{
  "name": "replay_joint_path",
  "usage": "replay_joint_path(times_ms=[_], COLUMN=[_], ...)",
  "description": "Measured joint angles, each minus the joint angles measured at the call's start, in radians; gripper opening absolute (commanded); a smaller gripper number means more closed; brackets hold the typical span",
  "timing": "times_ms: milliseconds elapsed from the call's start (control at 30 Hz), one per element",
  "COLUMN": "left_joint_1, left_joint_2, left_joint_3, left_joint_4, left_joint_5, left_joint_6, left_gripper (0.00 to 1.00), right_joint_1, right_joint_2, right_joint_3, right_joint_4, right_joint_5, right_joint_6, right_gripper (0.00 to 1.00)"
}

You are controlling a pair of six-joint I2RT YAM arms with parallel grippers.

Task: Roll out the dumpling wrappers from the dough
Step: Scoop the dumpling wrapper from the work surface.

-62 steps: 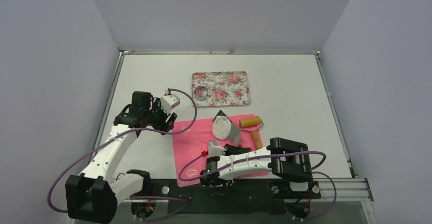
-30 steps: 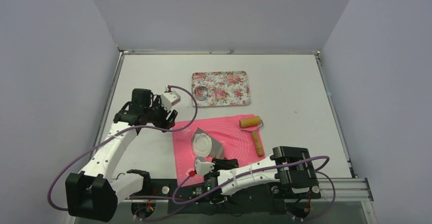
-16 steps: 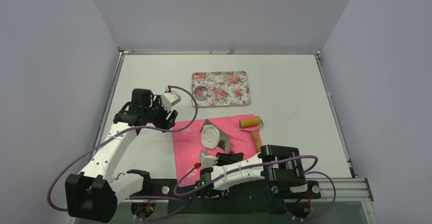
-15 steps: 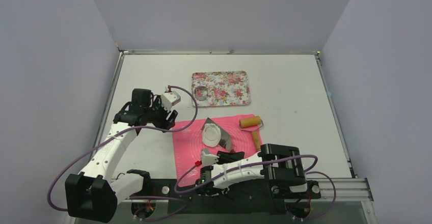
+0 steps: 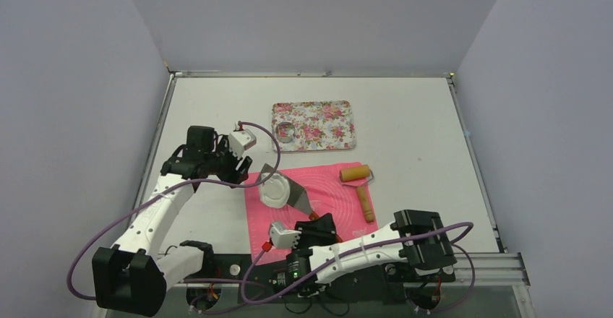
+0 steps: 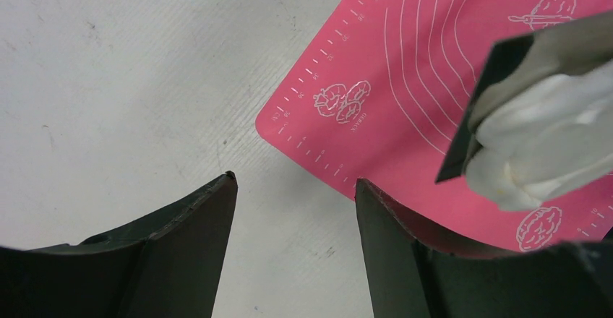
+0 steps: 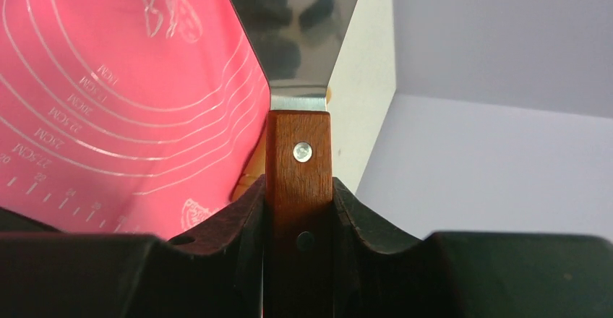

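The right pincer [image 5: 316,225] hangs over the near part of the mat [image 5: 340,199], its jaws clamped on the wooden handle of a scraper [image 5: 296,190]. In the wrist view the right pincer [image 7: 298,188] squeezes the handle from both sides.

Half a second ago the blade was over the mat's middle. It has since swung left and now reaches the mat's far-left corner. The dough [image 5: 275,193] has travelled with it and lies on the blade, raised off the mat and overhanging the blade's left edge.

The scraper's long axis runs from near-right to far-left, blade tip toward the left pincer [image 5: 235,175]. From above the dough looks roundish, with no clear long axis. In the left wrist view the dough [image 6: 542,144] is a folded lump.

The left pincer has not moved. It hovers with jaws spread wide over the counter [image 5: 405,115], just beside that corner. Farther right a pin [image 5: 359,186] lies on the mat, and beyond it a tray [image 5: 318,125].
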Motion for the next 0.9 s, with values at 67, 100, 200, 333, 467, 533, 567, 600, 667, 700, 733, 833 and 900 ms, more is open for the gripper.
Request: replay_joint_path(times_ms=[67,100,200,333,467,533,567,600,667,700,733,833,900], left_joint_1=[0.000,0.000,0.000,0.000,0.000,0.000,0.000,0.000,0.000,0.000,0.000,0.000,0.000], left_joint_2=[0.000,0.000,-0.005,-0.014,-0.023,-0.027,-0.029,-0.031,-0.035,-0.037,-0.039,-0.042,-0.042], left_joint_3=[0.000,0.000,0.000,0.000,0.000,0.000,0.000,0.000,0.000,0.000,0.000,0.000,0.000], left_joint_4=[0.000,0.000,0.000,0.000,0.000,0.000,0.000,0.000,0.000,0.000,0.000,0.000,0.000], left_joint_5=[0.000,0.000,0.000,-0.001,-0.001,-0.001,-0.001,-0.001,-0.001,-0.001,0.000,0.000,0.000], left_joint_6=[0.000,0.000,0.000,0.000,0.000,0.000,0.000,0.000,0.000,0.000,0.000,0.000,0.000], left_gripper=[0.59,0.59,0.59,0.59,0.59,0.59,0.59,0.59,0.59,0.59,0.59,0.59,0.59], right_joint_1=[0.018,0.019,0.014,0.009,0.010,0.009,0.009,0.008,0.007,0.006,0.003,0.003,0.002], right_joint_2=[-0.015,-0.016,-0.014,-0.015,-0.015,-0.015,-0.016,-0.018,-0.023,-0.026,-0.028,-0.030,-0.029], right_joint_3=[0.012,0.014,0.013,-0.003,-0.045,-0.058,-0.063,-0.068,-0.079,-0.085,-0.088,-0.088,-0.079], right_joint_4=[-0.001,-0.002,0.000,0.041,0.105,0.136,0.155,0.172,0.209,0.225,0.237,0.256,0.243], right_joint_5=[0.051,0.078,0.104,0.098,0.013,-0.037,-0.062,-0.085,-0.135,-0.159,-0.174,-0.193,-0.180], right_joint_6=[-0.018,-0.031,-0.072,-0.159,-0.245,-0.271,-0.280,-0.288,-0.299,-0.304,-0.307,-0.322,-0.328], right_gripper=[0.00,0.00,0.00,0.00,0.00,0.00,0.00,0.00,0.00,0.00,0.00,0.00,0.00])
